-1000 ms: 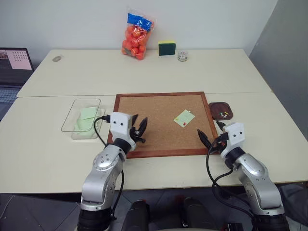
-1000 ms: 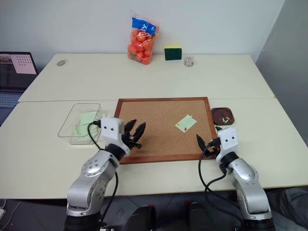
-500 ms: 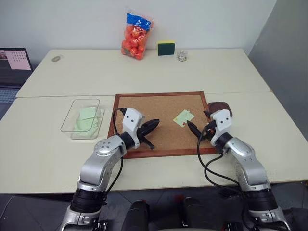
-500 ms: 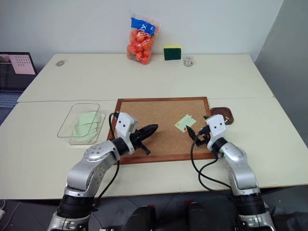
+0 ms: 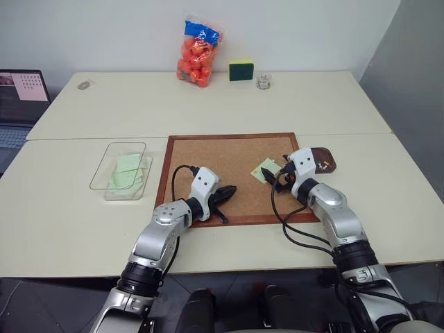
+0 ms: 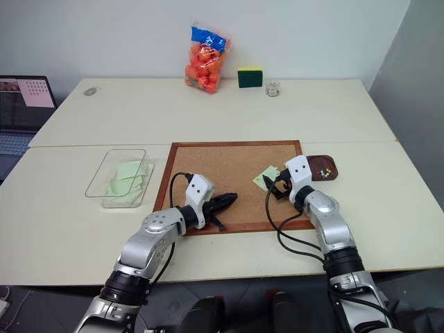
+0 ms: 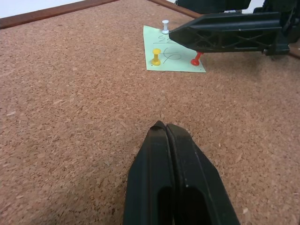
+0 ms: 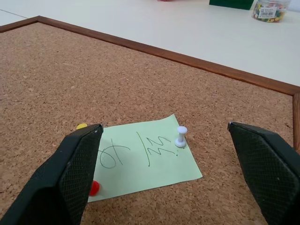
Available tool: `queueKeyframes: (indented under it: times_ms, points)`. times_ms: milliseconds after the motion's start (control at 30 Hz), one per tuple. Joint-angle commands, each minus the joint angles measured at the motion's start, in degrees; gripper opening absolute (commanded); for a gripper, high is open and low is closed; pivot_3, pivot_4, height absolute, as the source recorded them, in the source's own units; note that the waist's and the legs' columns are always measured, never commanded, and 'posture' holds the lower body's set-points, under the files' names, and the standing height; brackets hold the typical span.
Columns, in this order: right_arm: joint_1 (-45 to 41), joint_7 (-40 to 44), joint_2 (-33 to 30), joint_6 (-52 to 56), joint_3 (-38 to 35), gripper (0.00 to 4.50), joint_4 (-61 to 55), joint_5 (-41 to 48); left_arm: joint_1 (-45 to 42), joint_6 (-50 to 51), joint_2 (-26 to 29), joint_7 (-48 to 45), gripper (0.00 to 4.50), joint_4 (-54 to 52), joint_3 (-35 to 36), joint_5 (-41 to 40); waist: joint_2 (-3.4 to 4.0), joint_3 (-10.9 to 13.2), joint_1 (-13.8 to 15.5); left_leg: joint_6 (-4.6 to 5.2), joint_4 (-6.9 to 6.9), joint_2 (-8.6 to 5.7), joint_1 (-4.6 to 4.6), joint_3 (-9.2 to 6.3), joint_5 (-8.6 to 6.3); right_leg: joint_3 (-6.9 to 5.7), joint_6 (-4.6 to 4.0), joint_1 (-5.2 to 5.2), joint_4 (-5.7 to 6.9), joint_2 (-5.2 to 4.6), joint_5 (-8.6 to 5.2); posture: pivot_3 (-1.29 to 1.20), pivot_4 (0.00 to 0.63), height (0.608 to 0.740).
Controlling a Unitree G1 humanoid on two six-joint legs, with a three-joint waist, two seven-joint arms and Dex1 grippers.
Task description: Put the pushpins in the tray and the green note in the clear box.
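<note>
Fingers of the right gripper [image 8: 168,183] are standing wide around the green note [image 8: 145,157], pinned by three pushpins [image 7: 156,56] on the cork board [image 5: 222,173], while the shut left gripper [image 7: 169,136] is waiting nearby, so closing now is risking to tear paper.

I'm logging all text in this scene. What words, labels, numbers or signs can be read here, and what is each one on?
green note: handwritten pen scribbles, not readable as words.
bag of orange balls: blue label at the top, print too small to read.
laptop screen: a grid of small marks, too small to read.
small jar: label too blurred to read.
</note>
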Motion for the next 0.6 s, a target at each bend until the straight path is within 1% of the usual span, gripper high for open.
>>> queueKeyframes:
  times_ms: [33, 200, 233, 267, 300, 467, 600]
  points:
    - [-2.6, -0.3, 0.5, -1.7, -0.9, 4.50, 2.1, -0.2, 0.9, 0.6, -0.5, 0.4, 0.01, 2.0, -1.1, 1.3, 0.00, 0.0, 0.0, 0.00, 0.00, -0.01, 0.05, 0.03, 0.00, 0.04, 0.01, 0.00, 0.09, 0.00, -0.01, 0.00, 0.150, 0.740]
    - [-4.4, -0.1, 1.2, -1.8, -0.6, 4.50, 5.5, -0.4, 1.2, 0.9, -0.8, 0.7, 0.01, 1.4, -0.7, 1.2, 0.01, 0.0, 0.0, 0.01, 0.00, -0.01, 0.18, 0.11, 0.00, 0.12, -0.04, 0.00, 0.25, 0.00, -0.03, 0.00, 0.150, 0.740]
    - [-4.8, -0.2, 1.4, -1.9, -0.6, 4.16, 6.3, -0.5, 1.2, 0.9, -0.8, 0.7, 0.00, 1.4, -0.7, 1.3, 0.01, 0.0, 0.0, 0.01, 0.00, -0.01, 0.20, 0.14, 0.00, 0.15, -0.05, 0.00, 0.26, 0.00, -0.03, 0.00, 0.150, 0.740]
    - [-5.3, -0.3, 1.5, -1.8, -0.6, 4.08, 7.1, -0.6, 1.2, 0.9, -0.8, 0.7, 0.00, 1.2, -0.6, 1.3, 0.00, 0.0, 0.0, 0.01, 0.00, -0.02, 0.23, 0.18, 0.00, 0.19, -0.05, 0.00, 0.29, 0.00, -0.03, 0.00, 0.150, 0.740]
    - [-5.7, -0.3, 1.6, -1.5, -0.5, 3.84, 7.9, -0.7, 1.2, 1.0, -0.7, 0.8, 0.00, 1.0, -0.6, 1.4, 0.00, 0.0, 0.0, 0.01, 0.00, -0.02, 0.25, 0.21, 0.00, 0.22, -0.04, 0.00, 0.30, 0.00, -0.04, 0.00, 0.150, 0.740]
    - [-6.9, -0.4, 1.9, -1.7, -0.8, 2.91, 10.4, -0.8, 1.0, 1.5, -0.6, 1.1, 0.00, 0.0, -0.1, 1.2, 0.00, 0.0, 0.0, 0.01, -0.02, -0.02, 0.36, 0.38, 0.00, 0.43, -0.03, 0.00, 0.35, 0.01, -0.04, 0.00, 0.150, 0.740]
    - [-7.7, -0.8, 2.0, -1.7, -0.9, 1.92, 11.9, -1.1, 1.2, 1.8, -0.5, 1.4, 0.00, -0.7, 0.1, 1.2, 0.00, 0.0, -0.1, 0.01, -0.02, -0.02, 0.42, 0.50, 0.00, 0.62, 0.02, -0.01, 0.38, 0.03, -0.07, 0.00, 0.150, 0.740]
